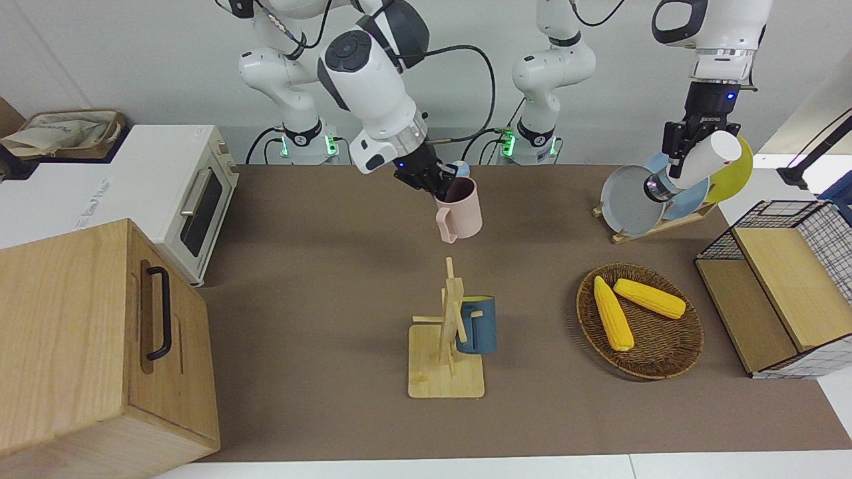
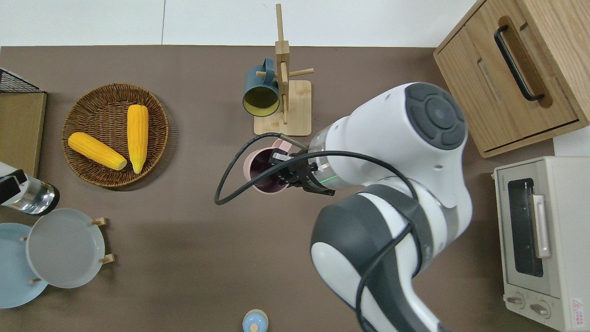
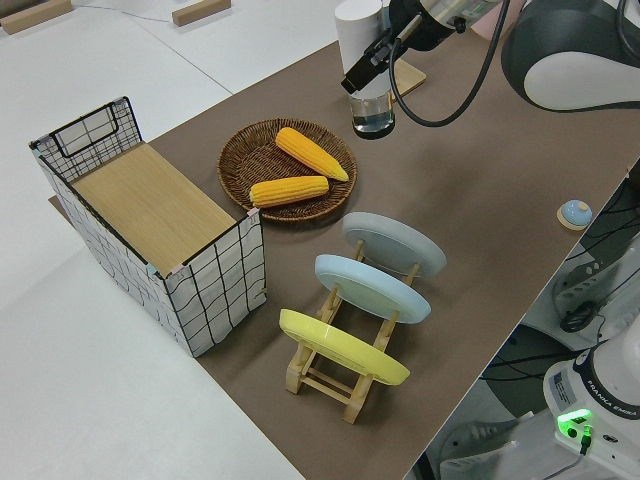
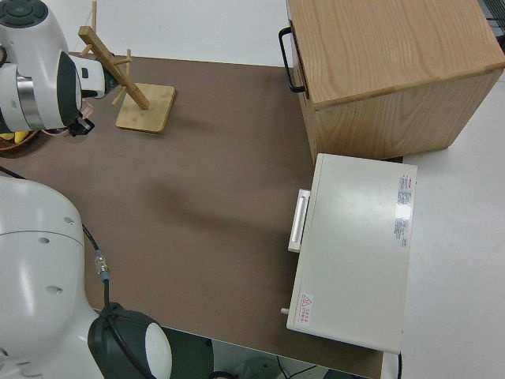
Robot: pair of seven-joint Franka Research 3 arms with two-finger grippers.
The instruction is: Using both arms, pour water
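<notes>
A pink mug (image 1: pixel 459 207) is gripped by its rim in the right gripper (image 1: pixel 426 178), upright over the open mat middle. A white-capped bottle (image 1: pixel 695 166) is clamped, tilted, in the left gripper (image 1: pixel 679 150) over the mat between the plate rack (image 1: pixel 655 229) and the corn basket.

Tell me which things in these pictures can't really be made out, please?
- Inside of the upper part of the bottle in the left gripper: that part is opaque white, and the overhead view cuts it at the edge.
- Inside of the pink mug held by the right gripper: in the overhead view the right arm and its cable cover part of it.
- The small blue thing close to the robots: too small to identify.
</notes>
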